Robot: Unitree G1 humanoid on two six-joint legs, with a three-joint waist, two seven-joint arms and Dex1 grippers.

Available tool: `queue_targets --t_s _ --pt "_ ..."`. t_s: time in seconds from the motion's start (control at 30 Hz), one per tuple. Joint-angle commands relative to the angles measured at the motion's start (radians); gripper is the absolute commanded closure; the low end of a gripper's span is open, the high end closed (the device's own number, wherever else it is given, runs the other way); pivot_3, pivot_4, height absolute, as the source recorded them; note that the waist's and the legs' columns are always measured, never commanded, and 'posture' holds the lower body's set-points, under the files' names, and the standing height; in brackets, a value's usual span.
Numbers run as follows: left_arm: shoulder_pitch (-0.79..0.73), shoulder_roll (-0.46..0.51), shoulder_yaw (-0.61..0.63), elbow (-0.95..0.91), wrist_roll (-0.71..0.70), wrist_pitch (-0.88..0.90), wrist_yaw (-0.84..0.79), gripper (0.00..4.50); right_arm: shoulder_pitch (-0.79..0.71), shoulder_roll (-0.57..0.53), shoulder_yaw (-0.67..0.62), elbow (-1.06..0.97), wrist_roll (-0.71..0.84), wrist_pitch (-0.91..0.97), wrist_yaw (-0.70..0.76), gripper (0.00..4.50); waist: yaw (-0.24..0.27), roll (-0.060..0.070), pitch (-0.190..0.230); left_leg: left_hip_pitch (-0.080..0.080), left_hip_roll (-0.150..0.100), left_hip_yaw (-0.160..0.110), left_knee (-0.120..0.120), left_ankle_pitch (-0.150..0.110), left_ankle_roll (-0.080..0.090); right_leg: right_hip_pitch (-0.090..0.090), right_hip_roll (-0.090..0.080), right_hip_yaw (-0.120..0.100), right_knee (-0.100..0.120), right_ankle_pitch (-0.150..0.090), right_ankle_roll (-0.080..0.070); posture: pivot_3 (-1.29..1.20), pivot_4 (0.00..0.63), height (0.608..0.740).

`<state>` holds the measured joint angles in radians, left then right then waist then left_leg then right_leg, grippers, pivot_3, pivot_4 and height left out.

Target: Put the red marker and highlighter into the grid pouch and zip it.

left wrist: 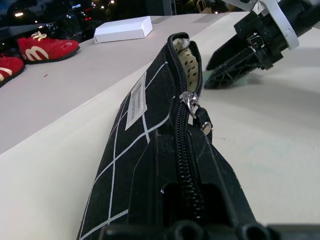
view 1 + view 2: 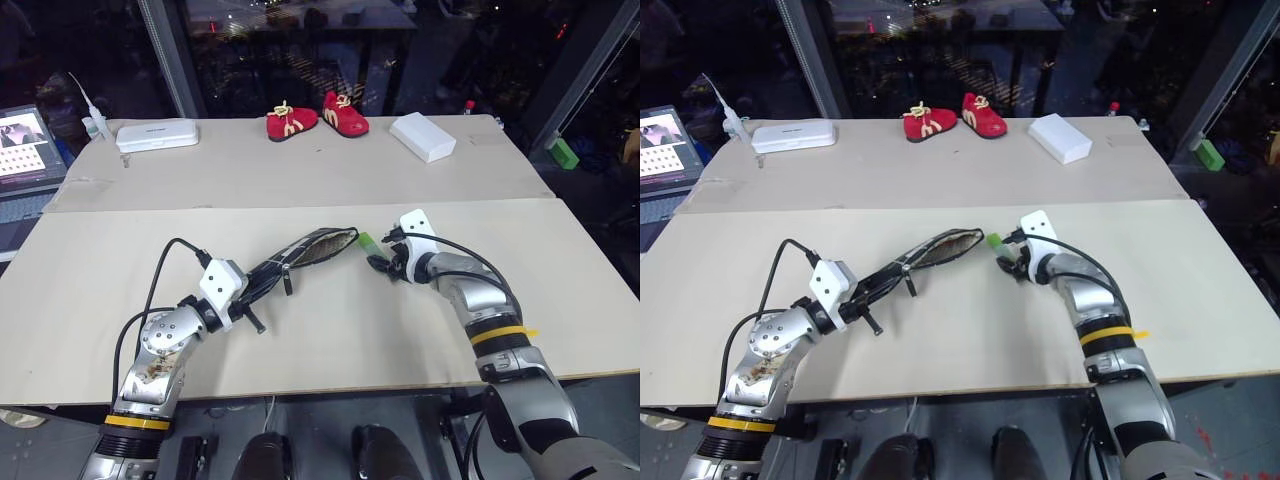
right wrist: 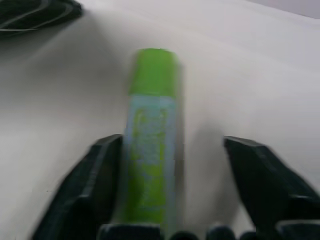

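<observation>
Highlighter (image 3: 150, 145) btwn open right gripper (image 3: 170, 170) fingers.

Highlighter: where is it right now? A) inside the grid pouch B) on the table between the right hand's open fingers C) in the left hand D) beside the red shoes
B: the highlighter lies on the table between the right hand's spread fingers, just outside the grid pouch.
</observation>
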<state>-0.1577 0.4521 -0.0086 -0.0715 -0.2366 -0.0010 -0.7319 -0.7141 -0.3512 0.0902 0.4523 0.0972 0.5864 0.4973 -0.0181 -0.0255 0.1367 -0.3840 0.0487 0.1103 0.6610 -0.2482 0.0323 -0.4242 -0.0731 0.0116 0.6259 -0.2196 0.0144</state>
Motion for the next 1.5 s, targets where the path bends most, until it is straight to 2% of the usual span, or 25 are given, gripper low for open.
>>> queue_targets --t_s 0.03,0.13,0.17,0.3,0.43,0.67,0.8,1.27,1.5 --pt "-0.004 -0.002 0.014 -0.041 -0.011 -0.007 0.010 4.50 0.020 -0.009 -0.003 0.020 -0.008 0.031 0.008 2.48 0.000 0.000 0.000 0.000 0.000 0.000 0.000 0.000 0.000 0.000 0.000 0.000 0.000 0.000 0.000 0.00 0.150 0.740" --pt "-0.003 -0.003 0.014 -0.042 -0.011 -0.009 0.010 4.50 0.024 -0.016 -0.017 0.002 -0.001 0.036 0.017 3.42 0.000 0.000 0.000 -0.001 0.000 0.000 0.000 0.000 0.000 -0.001 0.000 0.000 0.000 0.000 0.000 0.00 0.150 0.740" --pt "-0.004 -0.003 0.014 -0.041 -0.012 -0.009 0.009 4.50 0.022 -0.019 -0.022 -0.003 -0.001 0.031 0.016 3.45 0.001 0.000 0.000 -0.001 0.000 0.000 0.000 0.000 0.000 -0.001 0.000 0.000 0.000 0.000 0.000 0.00 0.150 0.740" --pt "-0.007 -0.005 0.013 -0.038 -0.012 -0.010 0.007 4.50 0.001 -0.047 -0.040 -0.039 -0.026 -0.121 0.010 3.45 0.003 0.000 0.000 -0.001 0.000 0.000 0.000 0.000 0.000 -0.001 0.000 0.000 0.000 0.000 0.000 0.00 0.150 0.740" --pt "-0.011 -0.004 0.010 -0.035 -0.013 -0.009 0.003 4.50 -0.042 -0.099 -0.091 -0.145 0.032 -0.261 0.116 3.45 0.002 0.001 0.001 -0.005 -0.001 0.000 0.000 0.000 0.000 -0.004 -0.001 0.000 -0.001 0.000 0.000 0.00 0.150 0.740" --pt "-0.022 -0.005 0.004 -0.022 -0.012 -0.009 -0.007 4.50 0.033 -0.268 0.015 -0.305 -0.023 -0.563 0.387 3.45 0.001 0.001 0.001 -0.006 0.000 -0.001 -0.001 -0.001 0.001 -0.005 0.001 0.000 -0.002 -0.001 0.002 0.00 0.150 0.740" --pt "-0.030 -0.006 0.002 -0.014 -0.012 -0.010 -0.012 4.50 0.060 -0.325 0.086 -0.309 -0.114 -0.669 0.431 3.45 0.003 0.001 0.001 -0.004 0.000 0.000 0.000 -0.001 0.001 -0.003 0.000 0.000 -0.002 -0.001 0.002 0.00 0.150 0.740" --pt "-0.032 -0.008 -0.005 -0.017 -0.011 -0.012 -0.025 4.50 0.001 -0.291 0.217 -0.186 -0.334 -0.884 0.372 3.45 0.002 0.001 0.001 -0.004 -0.001 0.001 0.000 -0.001 0.001 -0.004 0.000 0.001 -0.002 -0.001 0.001 0.00 0.150 0.740" --pt "-0.044 -0.012 -0.011 -0.006 -0.009 -0.012 -0.033 4.50 -0.084 -0.213 0.301 -0.114 -0.419 -0.971 0.353 3.45 0.000 0.001 0.001 -0.003 -0.001 0.001 0.000 -0.001 0.001 -0.004 0.001 0.001 -0.001 -0.001 0.001 0.00 0.150 0.740"
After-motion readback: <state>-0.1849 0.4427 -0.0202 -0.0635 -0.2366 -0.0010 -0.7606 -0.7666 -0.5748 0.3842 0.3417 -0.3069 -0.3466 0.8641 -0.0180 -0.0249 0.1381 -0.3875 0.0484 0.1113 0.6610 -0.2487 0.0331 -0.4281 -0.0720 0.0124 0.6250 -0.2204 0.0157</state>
